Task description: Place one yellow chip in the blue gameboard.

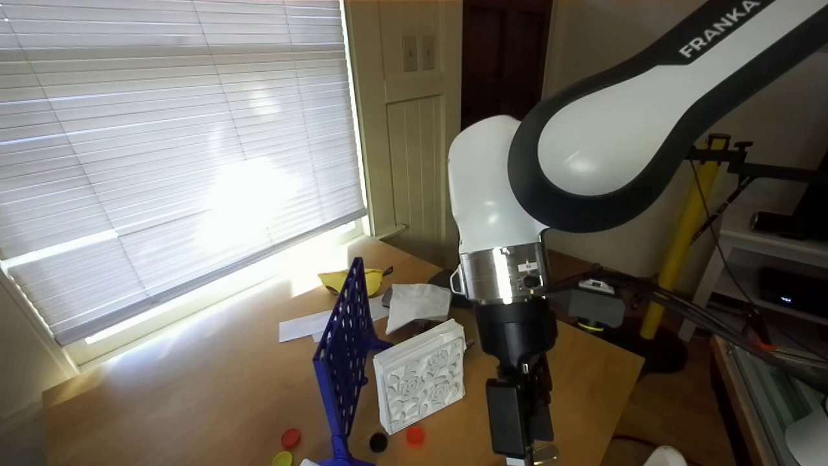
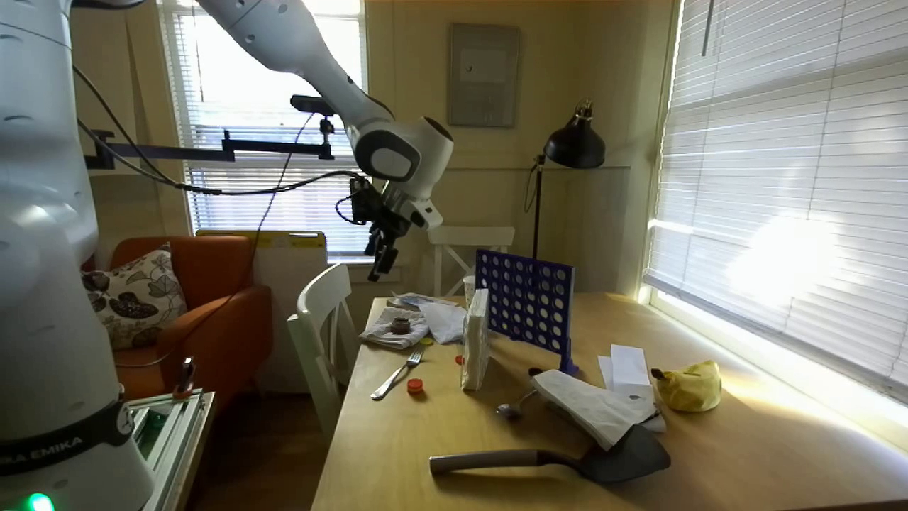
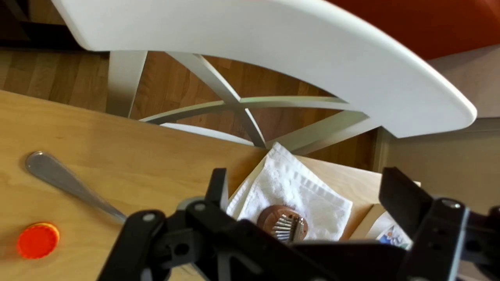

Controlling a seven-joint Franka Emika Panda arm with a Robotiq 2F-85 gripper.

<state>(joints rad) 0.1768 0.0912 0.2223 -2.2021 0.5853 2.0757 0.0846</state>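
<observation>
Holding the claw (image 3: 306, 191) spread, with nothing between, above the edge of the table (image 2: 376, 454) by the chair (image 3: 254, 31) — perhaps to fetch 1 yellow chip (image 2: 426, 341) near that edge. Note the blue board (image 1: 345, 353) upright farther in — likely to take the chip from above.

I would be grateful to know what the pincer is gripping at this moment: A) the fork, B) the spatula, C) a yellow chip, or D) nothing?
D, since in the wrist view the pincer stands wide open with nothing clasped in it; the kalimba seen past it lies on the folded white towel.
</observation>
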